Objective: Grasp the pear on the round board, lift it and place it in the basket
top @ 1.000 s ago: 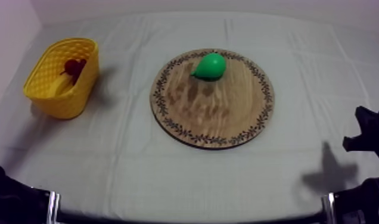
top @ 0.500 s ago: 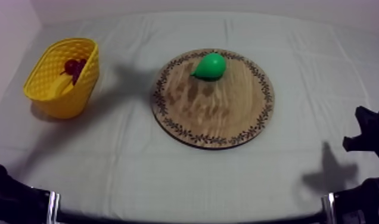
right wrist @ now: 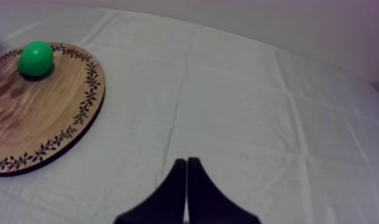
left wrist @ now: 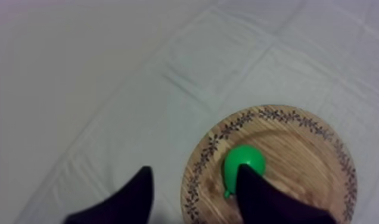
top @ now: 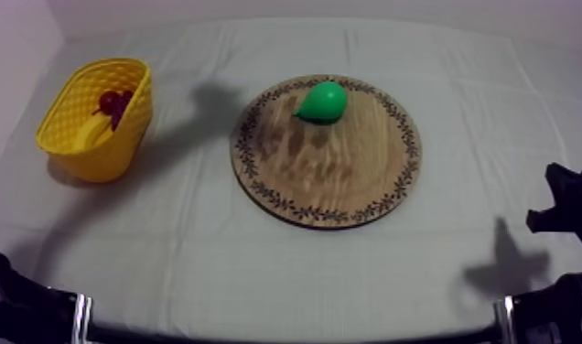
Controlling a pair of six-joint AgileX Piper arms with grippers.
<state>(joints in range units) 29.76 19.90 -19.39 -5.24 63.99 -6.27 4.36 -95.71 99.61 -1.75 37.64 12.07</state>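
1. The pear [top: 323, 101] lies on the round wooden board [top: 331, 183], close to its far rim. That puts it a little above the centre of the overhead frame, with its narrow end pointing left.
2. The board lies flat in the middle of the worktop [top: 258, 265], which is covered by a creased grey-white cloth [top: 459, 82].
3. The yellow basket [top: 80, 151] stands at the upper left of the overhead frame, well apart from the board. A small red fruit [top: 113, 102] sits inside it.
4. The left claw [left wrist: 193, 179], seen from its own wrist camera, has its two black fingers spread. Between them are cloth, the board's patterned rim [left wrist: 199, 173] and part of the pear. It is still high up and away from the board, and in this view one finger [left wrist: 257, 196] overlaps the side of the pear. It does not touch the fruit.
5. The right claw [right wrist: 186, 162] has its fingers pressed together into a narrow wedge and holds nothing. It is over bare cloth, apart from the board, and the pear is at the board's far side.
6. In the overhead frame the right arm [top: 569, 206] is a dark shape at the right edge, and the left arm [top: 11, 306] fills the lower left corner. A soft shadow [top: 212, 96] falls on the cloth between basket and board.
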